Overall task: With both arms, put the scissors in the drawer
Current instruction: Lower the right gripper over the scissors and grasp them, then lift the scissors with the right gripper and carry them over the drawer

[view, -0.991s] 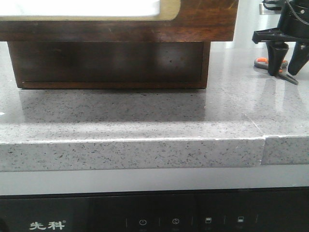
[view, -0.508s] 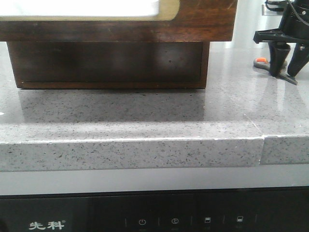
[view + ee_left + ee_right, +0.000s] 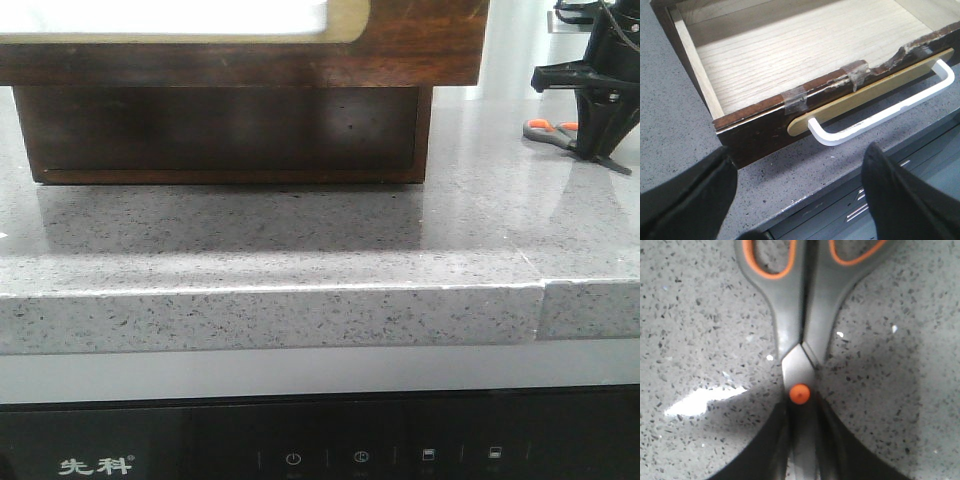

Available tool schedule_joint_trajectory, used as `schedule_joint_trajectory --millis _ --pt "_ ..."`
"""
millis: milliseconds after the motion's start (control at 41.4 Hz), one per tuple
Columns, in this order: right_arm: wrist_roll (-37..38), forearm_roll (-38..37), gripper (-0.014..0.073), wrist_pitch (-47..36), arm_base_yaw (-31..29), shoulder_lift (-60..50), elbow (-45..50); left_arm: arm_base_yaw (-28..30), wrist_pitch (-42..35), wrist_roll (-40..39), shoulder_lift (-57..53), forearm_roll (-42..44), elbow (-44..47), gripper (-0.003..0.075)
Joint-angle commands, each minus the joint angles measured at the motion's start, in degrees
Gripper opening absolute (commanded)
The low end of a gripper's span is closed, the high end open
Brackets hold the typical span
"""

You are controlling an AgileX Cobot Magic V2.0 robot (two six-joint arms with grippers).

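The scissors [image 3: 552,132], with orange-and-grey loop handles, lie on the grey counter at the far right. My right gripper [image 3: 603,150] stands over them with its fingers drawn together on the blades. In the right wrist view the black fingers [image 3: 760,450] press both sides of the blades just below the orange pivot of the scissors [image 3: 800,352]. The drawer [image 3: 765,107] is pulled open and its pale wood floor is bare. Its dark front [image 3: 420,40] fills the front view's top. My left gripper [image 3: 800,190] hangs open and empty above the counter edge, in front of the drawer's white handle [image 3: 880,115].
The dark wooden chest body [image 3: 230,130] sits under the drawer, back on the counter. The counter's front edge [image 3: 300,315] drops to a black appliance panel [image 3: 300,450]. Tape patches [image 3: 795,97] sit on the drawer's chipped front rim.
My right gripper's fingers, spread apart over the scissors a second ago, have closed together on the blades. The gripper shifted slightly right. The drawer has not moved.
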Motion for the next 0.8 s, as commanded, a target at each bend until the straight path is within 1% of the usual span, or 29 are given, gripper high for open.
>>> schedule_joint_trajectory --millis 0,290,484,774 --pt "-0.52 0.96 0.0057 -1.07 0.14 -4.82 -1.51 -0.45 -4.14 -0.33 -0.05 -0.66 -1.87 0.0511" --pt "-3.13 0.96 0.0057 -1.01 0.22 -12.28 -1.51 -0.45 -4.14 -0.33 -0.05 -0.66 -1.87 0.0511" --pt "-4.57 1.18 0.0057 -1.53 0.43 -19.66 -1.51 -0.45 -4.14 -0.33 -0.05 -0.66 -1.87 0.0511" --pt "-10.3 6.61 0.0057 -2.42 1.49 -32.25 -1.44 -0.45 -4.14 -0.33 -0.05 -0.66 -1.87 0.0511"
